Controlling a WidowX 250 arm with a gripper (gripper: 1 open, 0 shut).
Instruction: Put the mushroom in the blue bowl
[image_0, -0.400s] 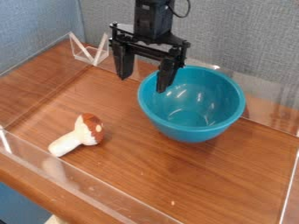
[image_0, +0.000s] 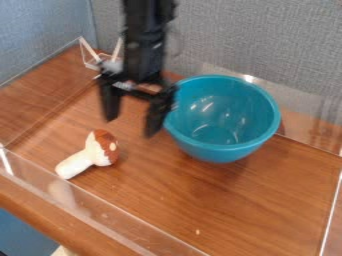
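Brown-capped mushroom (image_0: 88, 156) lies near left of the blue bowl (image_0: 221, 119); your blurred gripper (image_0: 134, 115) hangs with jaws spread.

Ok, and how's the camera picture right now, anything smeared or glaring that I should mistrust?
Camera view: the gripper is motion-blurred, its fingers smeared and faint; the mushroom and blue bowl look fairly sharp by comparison, though the image is coarse overall; small bright highlights sit on the wooden table, and the bowl's inside shades from lighter to darker blue.
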